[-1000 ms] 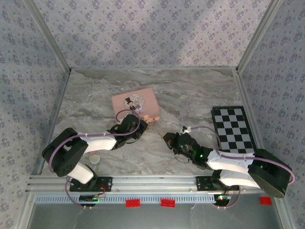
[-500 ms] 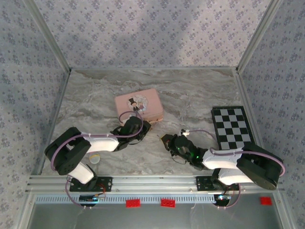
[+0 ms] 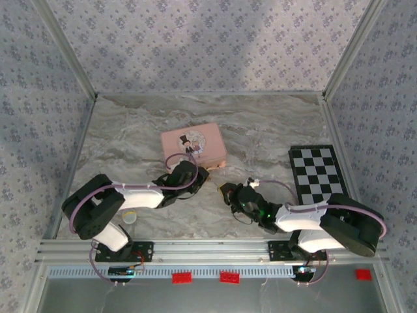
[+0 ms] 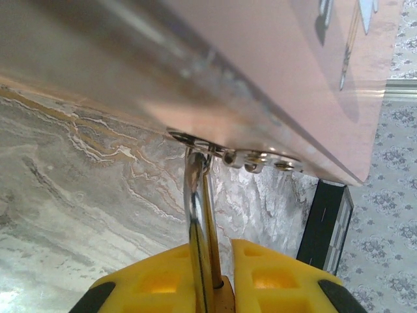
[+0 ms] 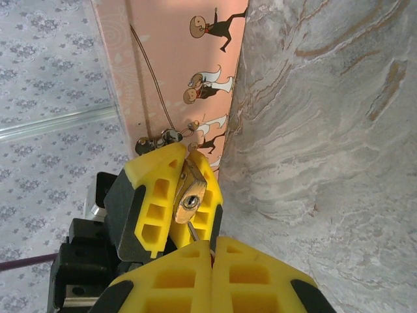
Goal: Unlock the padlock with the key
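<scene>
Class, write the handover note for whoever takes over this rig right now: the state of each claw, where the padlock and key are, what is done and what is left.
Left claw: shut on the padlock, holding it by the front edge of the pink tin.
Right claw: shut on the key, its tip still a little short of the keyhole.
Done: padlock gripped, key in the claw and lined up.
Left: the shackle looks closed through the tin's hasp. The key has not entered yet. Probably push it in, turn it, then free the shackle.
</scene>
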Controlling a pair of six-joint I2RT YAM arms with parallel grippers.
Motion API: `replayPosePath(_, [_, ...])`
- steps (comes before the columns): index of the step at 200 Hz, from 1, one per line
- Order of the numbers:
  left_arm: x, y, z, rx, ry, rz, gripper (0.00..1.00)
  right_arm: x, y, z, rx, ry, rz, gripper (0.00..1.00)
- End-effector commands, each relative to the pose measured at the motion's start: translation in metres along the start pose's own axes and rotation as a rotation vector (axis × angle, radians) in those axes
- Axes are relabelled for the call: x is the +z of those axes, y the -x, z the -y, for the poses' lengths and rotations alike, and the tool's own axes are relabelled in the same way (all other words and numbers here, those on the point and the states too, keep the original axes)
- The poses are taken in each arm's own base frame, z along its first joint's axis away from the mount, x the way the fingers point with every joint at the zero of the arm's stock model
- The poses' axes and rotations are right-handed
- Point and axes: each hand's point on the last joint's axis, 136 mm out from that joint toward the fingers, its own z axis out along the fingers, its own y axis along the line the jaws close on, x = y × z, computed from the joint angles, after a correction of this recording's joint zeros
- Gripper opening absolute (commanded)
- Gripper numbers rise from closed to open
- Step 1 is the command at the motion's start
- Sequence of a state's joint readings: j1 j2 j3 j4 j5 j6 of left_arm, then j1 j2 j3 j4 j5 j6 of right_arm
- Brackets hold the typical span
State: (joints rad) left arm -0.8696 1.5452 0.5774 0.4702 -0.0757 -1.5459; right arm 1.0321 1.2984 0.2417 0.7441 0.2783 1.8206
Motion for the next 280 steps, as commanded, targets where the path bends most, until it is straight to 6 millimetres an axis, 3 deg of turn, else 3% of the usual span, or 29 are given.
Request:
replayPosePath(1, [-0.002, -0.014, 0.052, -0.001, -0.175, -0.061, 0.00, 0.003, 0.003, -0.003, 0.035, 0.018, 0.023, 0.00])
replayPosePath(92, [0.000, -0.021, 0.058, -0.002, -0.217, -0.094, 0.00, 0.020, -0.007, 0.005, 0.075, 0.067, -0.058, 0.00])
replayPosePath(113, [0.000, -0.021, 0.058, 0.000, -0.218, -0.094, 0.00, 0.018, 0.004, 0.008, 0.092, 0.084, -0.045, 0.00])
replayPosePath(147, [0.002, -0.022, 0.055, -0.005, -0.214, -0.098, 0.00, 0.022, -0.003, -0.003, 0.075, 0.103, -0.086, 0.00])
replayPosePath(280, [0.008, -0.033, 0.050, -0.010, -0.199, -0.133, 0.00, 0.021, 0.006, 0.001, 0.082, 0.103, -0.074, 0.00])
